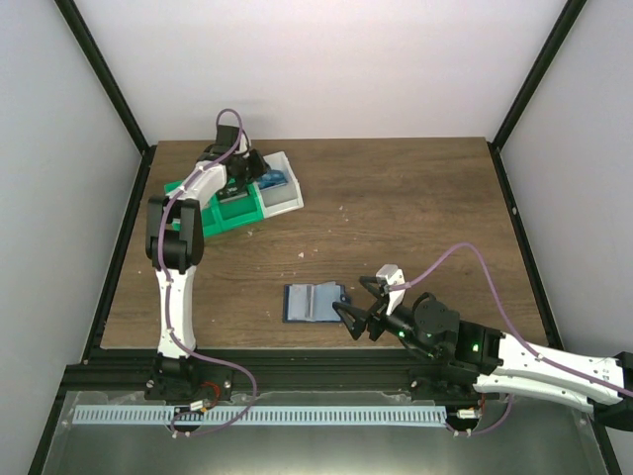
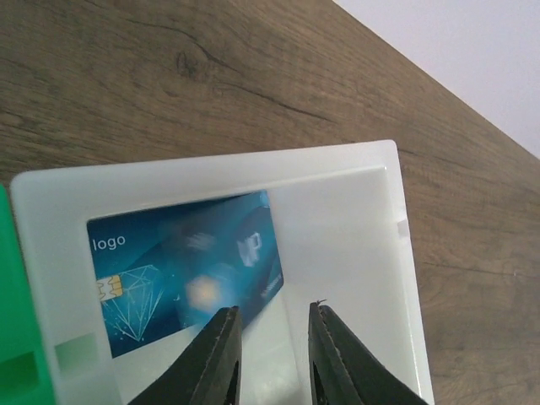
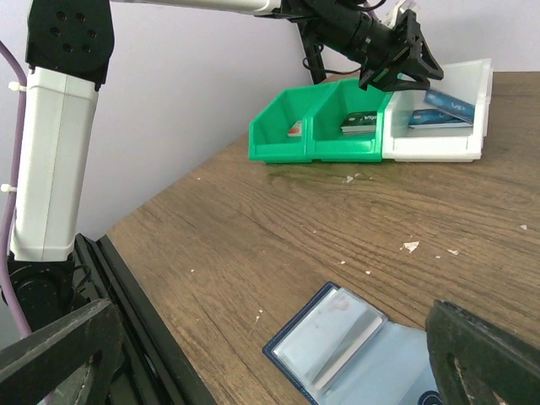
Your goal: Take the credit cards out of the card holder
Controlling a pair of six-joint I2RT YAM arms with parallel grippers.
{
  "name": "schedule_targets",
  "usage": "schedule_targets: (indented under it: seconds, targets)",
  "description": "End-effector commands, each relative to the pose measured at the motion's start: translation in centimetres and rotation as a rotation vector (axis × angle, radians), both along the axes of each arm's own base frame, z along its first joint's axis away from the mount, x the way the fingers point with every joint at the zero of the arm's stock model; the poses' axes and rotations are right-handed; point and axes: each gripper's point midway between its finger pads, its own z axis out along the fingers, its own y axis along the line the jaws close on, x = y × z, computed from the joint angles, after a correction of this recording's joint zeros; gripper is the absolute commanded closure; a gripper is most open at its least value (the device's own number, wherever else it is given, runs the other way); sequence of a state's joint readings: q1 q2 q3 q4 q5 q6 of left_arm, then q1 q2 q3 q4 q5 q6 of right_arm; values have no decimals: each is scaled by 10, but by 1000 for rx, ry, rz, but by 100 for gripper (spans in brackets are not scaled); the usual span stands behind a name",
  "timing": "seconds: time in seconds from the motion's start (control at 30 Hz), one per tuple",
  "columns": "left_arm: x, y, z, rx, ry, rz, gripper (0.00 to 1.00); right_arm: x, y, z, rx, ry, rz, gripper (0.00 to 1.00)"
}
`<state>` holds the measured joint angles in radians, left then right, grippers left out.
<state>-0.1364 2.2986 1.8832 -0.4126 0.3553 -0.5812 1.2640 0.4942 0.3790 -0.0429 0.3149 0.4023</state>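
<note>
Blue card (image 2: 186, 266) sits in the far-left corner tray (image 2: 354, 253), my left jaws and right jaws open and empty, one pale card (image 3: 342, 342) maybe left in the card holder (image 1: 316, 302).

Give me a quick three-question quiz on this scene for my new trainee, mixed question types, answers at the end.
1. True or false: the blue card lies in the white bin.
2. Where is the card holder? A: lying open on the table by the right gripper. B: in a green bin. C: standing upright against the wall.
3. Is the left gripper holding anything?
Key: 1 true. 2 A. 3 No; its jaws stand slightly apart above the blue card with nothing between them.
</note>
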Motion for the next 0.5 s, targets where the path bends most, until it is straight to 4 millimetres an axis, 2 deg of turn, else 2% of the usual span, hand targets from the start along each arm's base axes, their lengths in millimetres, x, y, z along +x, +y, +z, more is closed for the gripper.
schedule_targets:
  seconds: [0.0,0.13,0.33,0.47]
  targets:
    - [2,11,13,31,-29,36,74,0,-2,17,34,1,-7,0]
    - [3,12,35,26,-71,40,68,0,-3,17,35,19,-13,0]
    - [-1,8,83,-2,-155,26,60,6,-6,13,29,67,-64,0]
    - [-20,1,110,-27,-196,-15,41,22,-24,-7,14,192,-233,0]
